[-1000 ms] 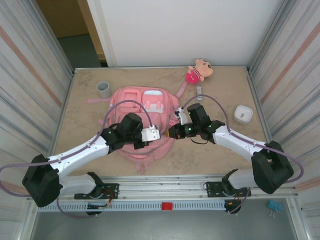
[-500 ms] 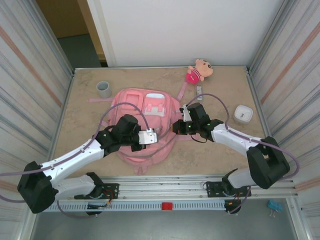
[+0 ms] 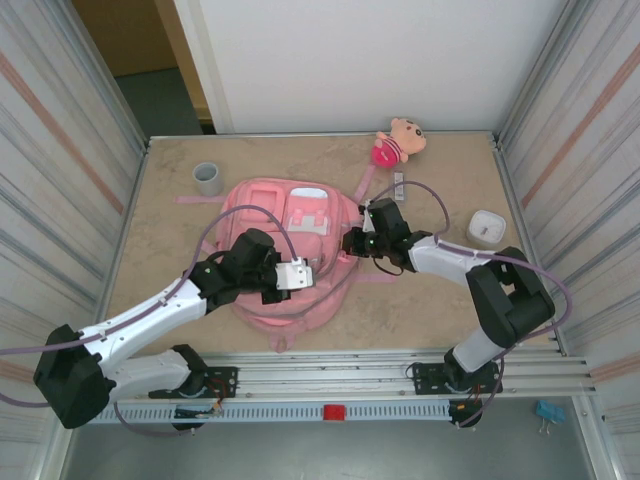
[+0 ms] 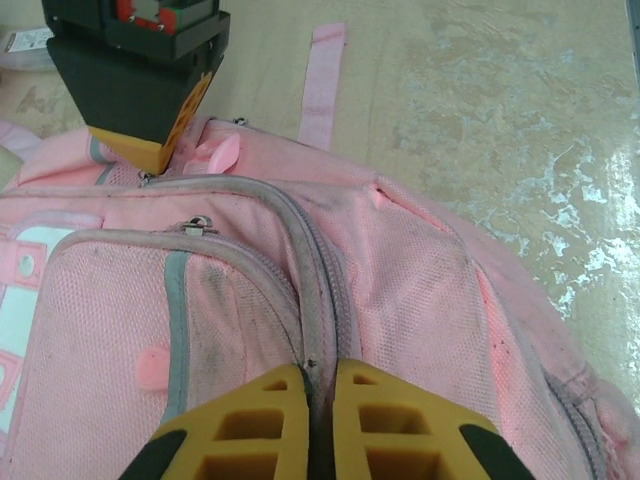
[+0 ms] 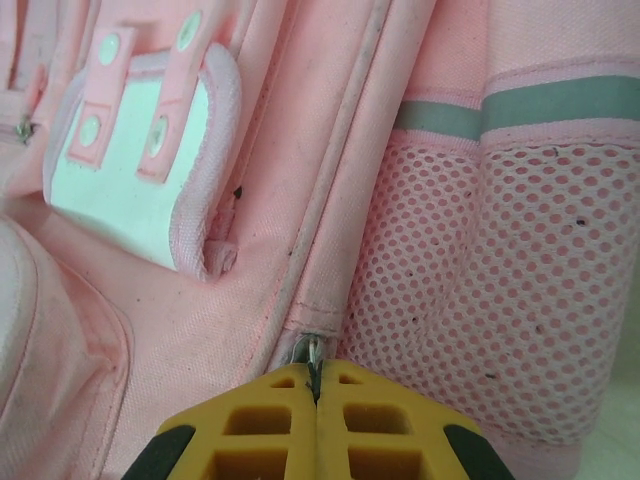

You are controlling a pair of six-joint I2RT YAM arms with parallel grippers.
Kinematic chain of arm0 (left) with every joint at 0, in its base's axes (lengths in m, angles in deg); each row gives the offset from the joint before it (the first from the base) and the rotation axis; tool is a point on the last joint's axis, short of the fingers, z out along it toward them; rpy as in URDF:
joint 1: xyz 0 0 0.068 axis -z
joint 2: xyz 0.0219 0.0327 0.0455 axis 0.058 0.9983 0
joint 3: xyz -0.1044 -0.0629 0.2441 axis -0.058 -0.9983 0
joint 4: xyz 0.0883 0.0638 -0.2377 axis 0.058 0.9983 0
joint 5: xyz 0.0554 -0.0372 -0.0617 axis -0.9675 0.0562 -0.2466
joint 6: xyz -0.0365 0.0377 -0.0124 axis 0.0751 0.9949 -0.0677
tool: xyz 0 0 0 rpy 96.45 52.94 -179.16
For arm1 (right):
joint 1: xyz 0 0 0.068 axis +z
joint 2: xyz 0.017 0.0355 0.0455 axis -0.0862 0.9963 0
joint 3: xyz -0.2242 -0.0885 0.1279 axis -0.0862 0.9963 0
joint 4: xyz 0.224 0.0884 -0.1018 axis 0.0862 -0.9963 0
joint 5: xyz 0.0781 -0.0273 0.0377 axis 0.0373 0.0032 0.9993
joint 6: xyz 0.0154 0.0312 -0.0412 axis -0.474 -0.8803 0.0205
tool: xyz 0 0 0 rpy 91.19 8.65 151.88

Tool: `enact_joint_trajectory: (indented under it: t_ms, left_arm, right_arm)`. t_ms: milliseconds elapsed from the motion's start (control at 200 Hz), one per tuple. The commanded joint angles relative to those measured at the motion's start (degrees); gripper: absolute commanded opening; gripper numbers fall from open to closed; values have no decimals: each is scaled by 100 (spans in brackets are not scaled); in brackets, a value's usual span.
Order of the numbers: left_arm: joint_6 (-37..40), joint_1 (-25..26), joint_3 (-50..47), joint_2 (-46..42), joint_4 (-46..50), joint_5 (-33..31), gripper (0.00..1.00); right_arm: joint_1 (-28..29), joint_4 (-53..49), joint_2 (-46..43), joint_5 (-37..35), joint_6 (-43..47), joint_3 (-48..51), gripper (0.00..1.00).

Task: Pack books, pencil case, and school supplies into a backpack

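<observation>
Top view: the backpack (image 3: 262,195) is lying mid-table (image 3: 440,310), with the left end effector (image 3: 303,272) and right end effector (image 3: 348,244) both gripping its front. Opposing pulls are risking dragging it toward the cup (image 3: 208,178) or doll (image 3: 400,140).

Left wrist: the left end effector (image 4: 311,375) is pressing together on the zip seam (image 4: 318,290), and the thin fabric could be slipping out.

Right wrist: the right end effector (image 5: 317,385) is pinching the zip pull (image 5: 313,352) only by its tip, so a jerk is likely freeing it.
</observation>
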Motion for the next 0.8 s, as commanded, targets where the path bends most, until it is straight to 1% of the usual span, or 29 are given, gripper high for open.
enact_joint_trajectory:
  t_ms: [0, 80, 195, 321, 356, 396, 471, 506, 641, 732, 792]
  left_arm:
    - [39, 95, -35, -406, 277, 867, 0]
    - [-31, 97, -60, -404, 208, 705, 0]
    - [-302, 97, -115, -386, -42, 72, 0]
    - [-494, 88, -200, -315, -357, -556, 0]
    - [-614, 43, -204, -271, -460, -686, 0]
    - [-769, -42, -205, -218, -563, -791, 0]
    - [-1041, -203, -198, -139, -727, -819, 0]
    - [-1137, -227, -208, -131, -839, -822, 6]
    - [-1334, -261, -206, -206, -980, -482, 44]
    - [-1435, -287, -186, -288, -896, -360, 60]
    - [-1396, -320, -215, -341, -785, -401, 67]
  right_arm:
    - [-401, 376, 343, -980, -80, -313, 0]
    - [-446, 414, 436, -856, -95, -413, 0]
    - [-448, 523, 368, -552, -72, -475, 0]
    - [-438, 555, -33, -396, -42, -322, 29]
    - [-437, 576, -217, -406, -21, -213, 35]
    - [-446, 571, -452, -432, 11, -68, 41]
    - [-455, 422, -862, -438, 51, 174, 45]
    - [-450, 310, -1038, -409, 52, 279, 45]
    - [-420, 24, -1653, -206, -13, 770, 48]
    - [-368, -75, -2016, -165, -36, 1090, 49]
    - [-325, -113, -2236, -202, -31, 1267, 49]
